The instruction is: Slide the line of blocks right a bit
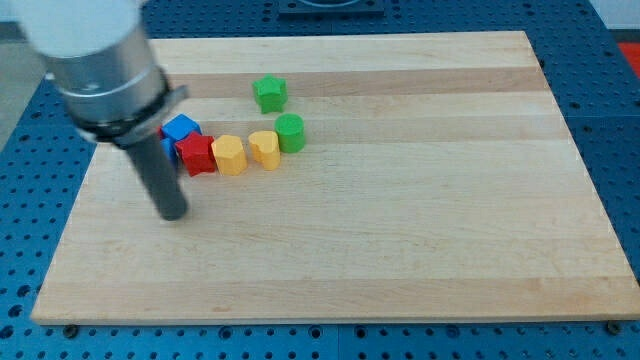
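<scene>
A line of blocks runs across the board's upper left: a blue block (181, 128), a red block (196, 154), a yellow hexagonal block (230, 155), a yellow heart-shaped block (264, 148) and a green round block (290, 132). A second blue block is partly hidden behind the rod at the line's left end. A green star-shaped block (269, 93) sits apart above the line. My tip (174, 213) rests on the board just below and left of the red block, not touching it.
The wooden board (400, 250) lies on a blue perforated table. The arm's grey body (95, 60) fills the view's top left and covers the board's left corner.
</scene>
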`<control>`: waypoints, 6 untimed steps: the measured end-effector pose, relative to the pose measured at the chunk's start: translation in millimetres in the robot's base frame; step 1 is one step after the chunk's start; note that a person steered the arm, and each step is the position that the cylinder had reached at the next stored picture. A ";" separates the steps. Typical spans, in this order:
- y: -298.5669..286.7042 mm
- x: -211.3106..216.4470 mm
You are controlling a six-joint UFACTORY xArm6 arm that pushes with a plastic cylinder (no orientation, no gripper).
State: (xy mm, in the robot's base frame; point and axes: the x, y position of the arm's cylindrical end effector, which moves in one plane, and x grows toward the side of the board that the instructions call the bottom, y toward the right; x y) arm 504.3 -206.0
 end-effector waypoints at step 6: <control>-47.5 -62.3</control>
State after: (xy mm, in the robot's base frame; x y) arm 442.1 -253.5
